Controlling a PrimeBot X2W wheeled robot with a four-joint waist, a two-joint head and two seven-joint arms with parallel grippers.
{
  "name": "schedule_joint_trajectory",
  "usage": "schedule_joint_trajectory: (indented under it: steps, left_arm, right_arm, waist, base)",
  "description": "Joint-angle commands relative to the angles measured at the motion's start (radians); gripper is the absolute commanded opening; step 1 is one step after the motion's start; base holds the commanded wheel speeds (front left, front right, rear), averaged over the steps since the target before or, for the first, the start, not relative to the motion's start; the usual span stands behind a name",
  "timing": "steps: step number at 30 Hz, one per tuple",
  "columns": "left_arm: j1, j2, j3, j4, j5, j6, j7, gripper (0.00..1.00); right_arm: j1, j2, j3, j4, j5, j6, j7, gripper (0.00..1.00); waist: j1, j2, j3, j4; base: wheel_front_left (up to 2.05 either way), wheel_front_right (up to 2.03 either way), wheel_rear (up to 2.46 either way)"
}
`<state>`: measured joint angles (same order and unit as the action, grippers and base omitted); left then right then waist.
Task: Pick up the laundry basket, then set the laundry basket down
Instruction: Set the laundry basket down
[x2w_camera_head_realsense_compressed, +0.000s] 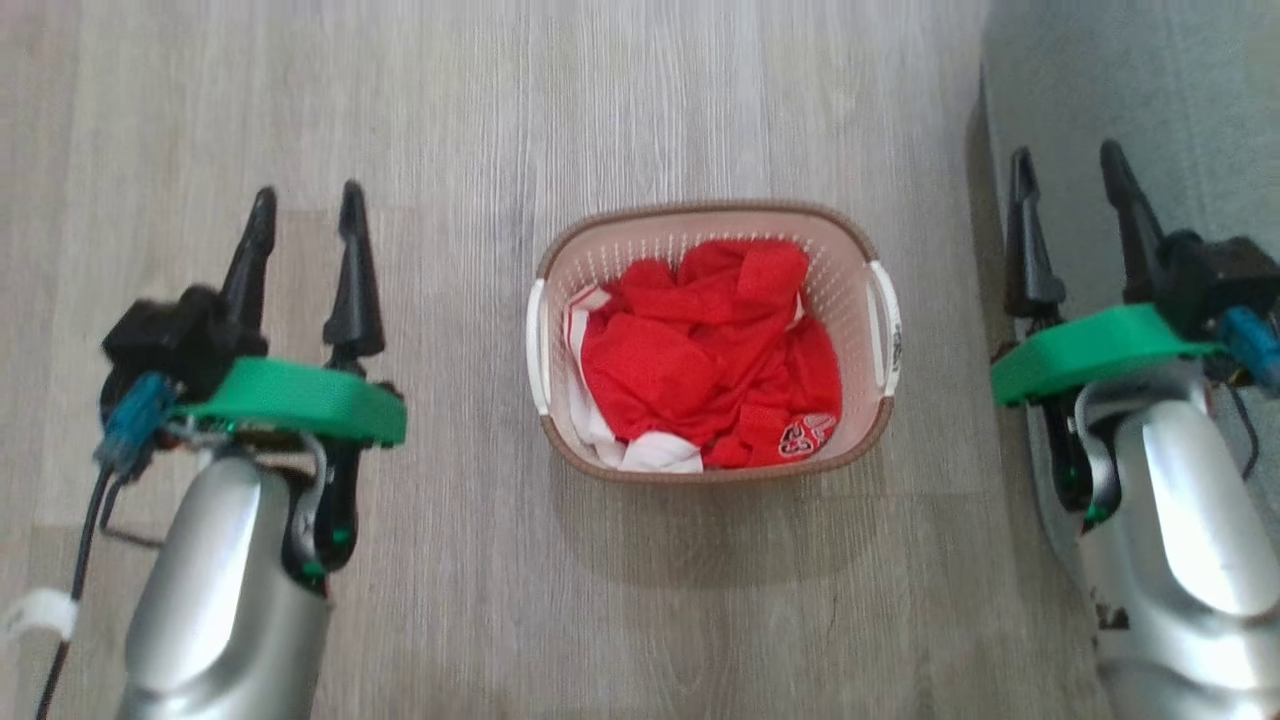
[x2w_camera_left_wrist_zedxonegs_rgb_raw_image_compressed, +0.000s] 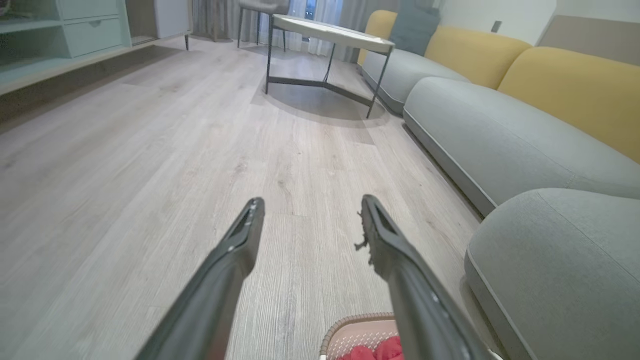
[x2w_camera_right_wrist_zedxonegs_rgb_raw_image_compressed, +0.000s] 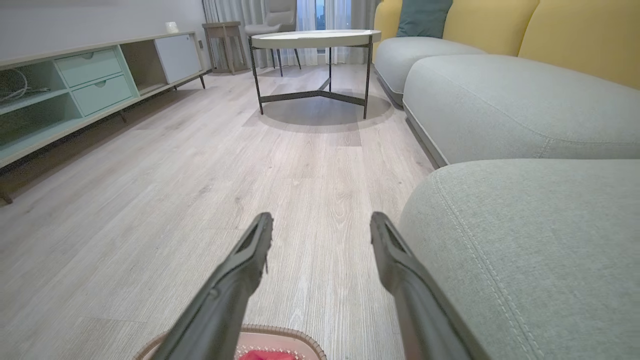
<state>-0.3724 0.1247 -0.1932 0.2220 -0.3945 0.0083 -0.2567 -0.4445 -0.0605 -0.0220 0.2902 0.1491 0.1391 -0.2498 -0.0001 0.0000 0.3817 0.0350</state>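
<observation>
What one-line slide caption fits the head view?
Laundry basket holding red-and-white clothing sits on wood floor between the open left tool and open right tool.

No legible text, white emblem (x2w_camera_head_realsense_compressed: 806, 436) on red clothing (x2w_camera_head_realsense_compressed: 690, 345) blurred, print on handle (x2w_camera_head_realsense_compressed: 888, 320) of laundry basket (x2w_camera_head_realsense_compressed: 700, 209) unreadable

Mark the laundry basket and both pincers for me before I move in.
laundry basket (x2w_camera_head_realsense_compressed: 620, 250), head view, perforated far wall.
left pincer (x2w_camera_head_realsense_compressed: 308, 190), head view, midway between its fingertips.
right pincer (x2w_camera_head_realsense_compressed: 1066, 152), head view, midway between its fingertips.
</observation>
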Motion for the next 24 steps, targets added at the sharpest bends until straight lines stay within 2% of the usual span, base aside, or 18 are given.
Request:
schedule_joint_trajectory:
  steps: [1,6,14,24]
  left_arm:
    - [0.017,0.019,0.048,-0.056,0.011,0.015,-0.005,1.00]
    - [0.110,0.031,0.054,-0.129,0.020,0.040,0.002,1.00]
    - [0.239,0.050,0.042,-0.238,0.026,0.074,0.068,1.00]
    - [0.349,0.061,0.030,-0.298,0.024,0.101,0.111,1.00]
  right_arm:
    - [0.022,0.010,0.021,-0.042,-0.011,-0.008,-0.012,1.00]
    - [0.074,0.010,0.012,-0.078,-0.012,-0.008,0.008,1.00]
    - [0.179,0.010,0.015,-0.161,-0.032,-0.008,0.078,1.00]
    - [0.295,0.010,-0.006,-0.232,-0.039,-0.008,0.167,1.00]
  waist:
    - [0.0001,0.0000,-0.040,-0.001]
    - [0.0001,0.0000,-0.100,0.000]
    - [0.0001,0.0000,-0.182,0.012]
    - [0.0001,0.0000,-0.272,0.020]
  base:
    - [0.00,0.00,0.00]
    - [0.00,0.00,0.00]
    - [0.00,0.00,0.00]
    - [0.00,0.00,0.00]
